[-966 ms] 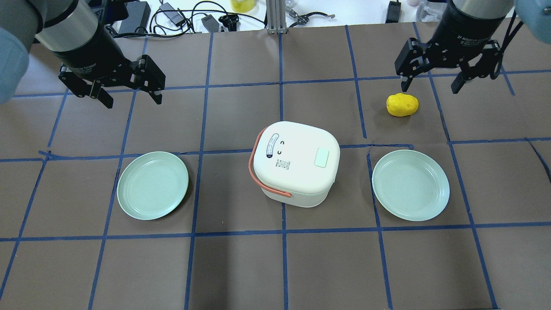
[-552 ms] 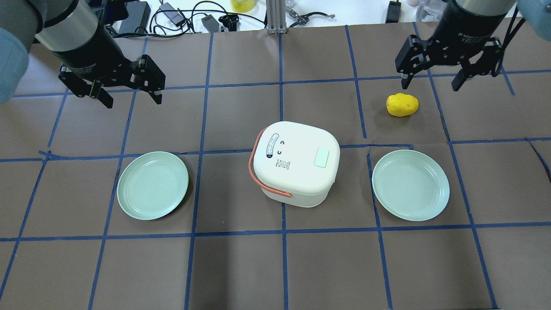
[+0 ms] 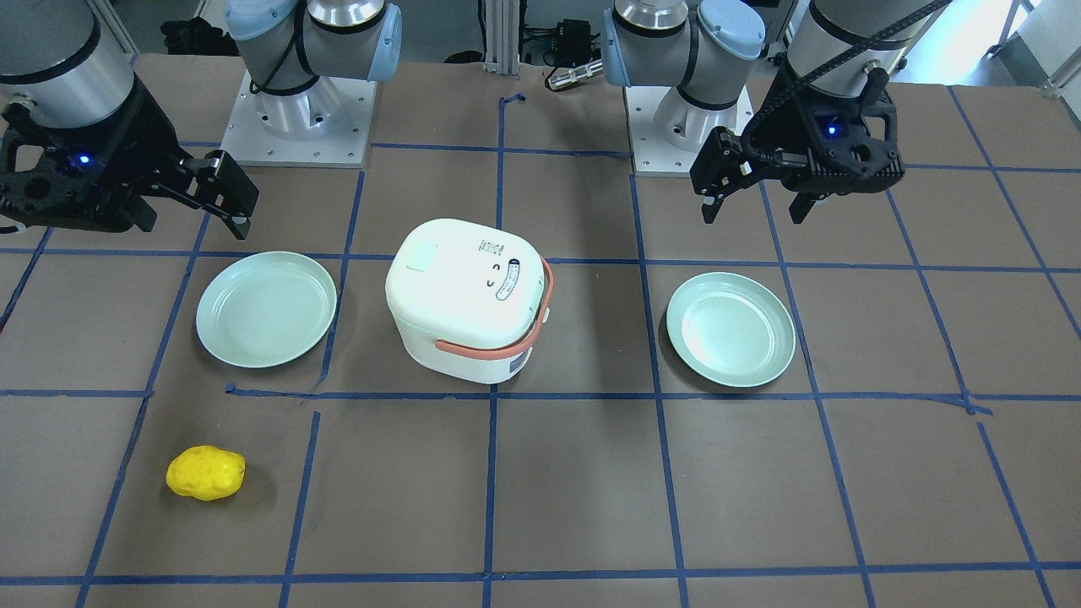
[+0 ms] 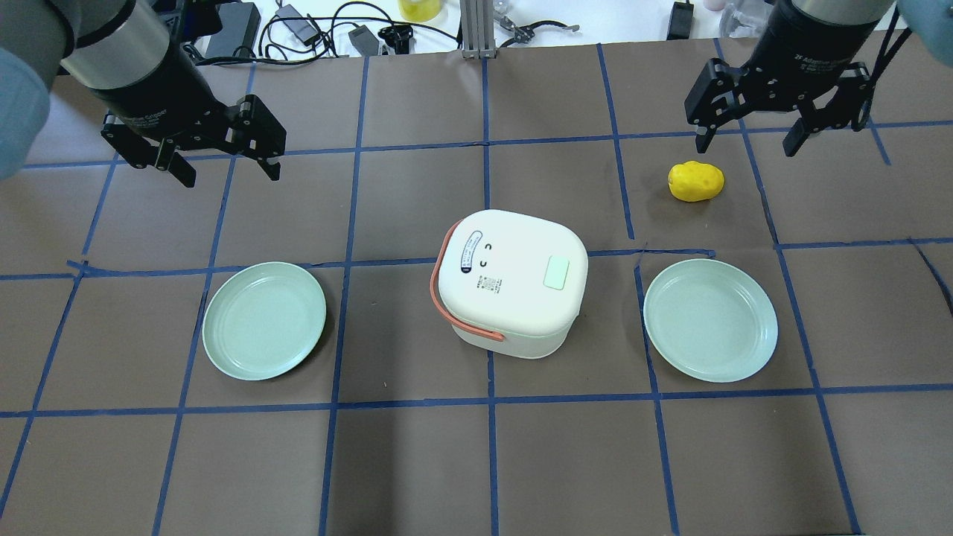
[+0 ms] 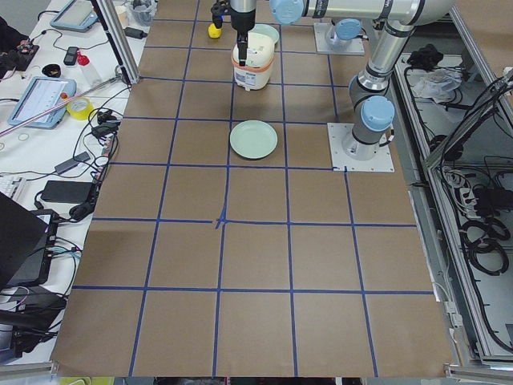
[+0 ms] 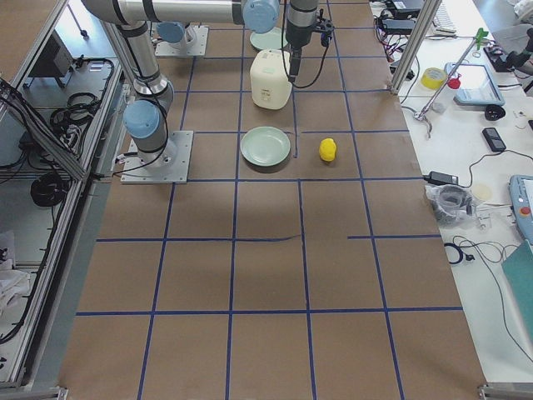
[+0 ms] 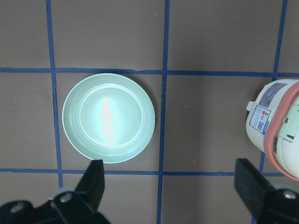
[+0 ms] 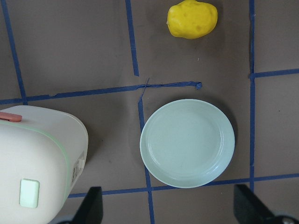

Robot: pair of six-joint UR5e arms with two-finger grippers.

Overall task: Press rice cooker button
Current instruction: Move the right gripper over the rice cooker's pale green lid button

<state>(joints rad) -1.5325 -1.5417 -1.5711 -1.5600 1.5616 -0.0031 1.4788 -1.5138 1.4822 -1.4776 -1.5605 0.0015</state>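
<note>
Hovering right claw [image 4: 744, 149] is well apart from button [image 4: 557, 272].

I hold my left end effector [image 4: 229, 170] and my right end effector [image 4: 745, 143] raised in the air, well apart from each other, each pointing down with jaws spread wide, empty.

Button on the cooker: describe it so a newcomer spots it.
Between the two mint-green plates stands the white rice cooker. On its lid, at the edge opposite the coral handle, sits the button: a blank pale-mint rounded square, unlike the oval printed label.
</note>
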